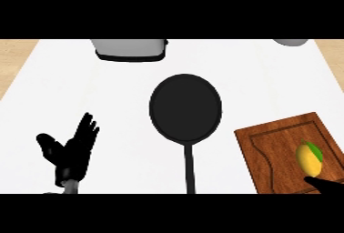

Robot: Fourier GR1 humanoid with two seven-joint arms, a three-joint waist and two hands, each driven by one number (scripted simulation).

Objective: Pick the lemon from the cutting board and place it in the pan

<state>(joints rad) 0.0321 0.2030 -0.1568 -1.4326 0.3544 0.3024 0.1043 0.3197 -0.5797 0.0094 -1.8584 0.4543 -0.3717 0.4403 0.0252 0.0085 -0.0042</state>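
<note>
Black and matte, the pan (184, 107) lies at the middle of the white counter (87, 95), an oval dish with a thin straight handle running down toward the lower edge. We see nothing inside it; its dark floor is bare.

At the lower right sits the board (272, 145), reddish-brown wood with visible grain, rectangular and turned slightly askew, with a darker groove traced inside its rim. On its right part rests the lemon (308, 158), a smooth oval, yellow over most of its skin with a green patch along its upper right side. It lies flat on the wood, well apart from the pan.

Just below the lemon, our right hand (327, 185) enters at the bottom right corner as a dark shape whose tip comes close to the fruit's lower end. Too little of it shows for us to tell how its fingers stand.

Our left hand (69, 150) shows at the lower left, upright over the counter, fingers straight and spread, thumb out to the side, holding nothing.

Along the top edge we find a grey rounded vessel (129, 49) with a dark base, and a pale grey object (291, 42) at the top right, cut off by the edge.
</note>
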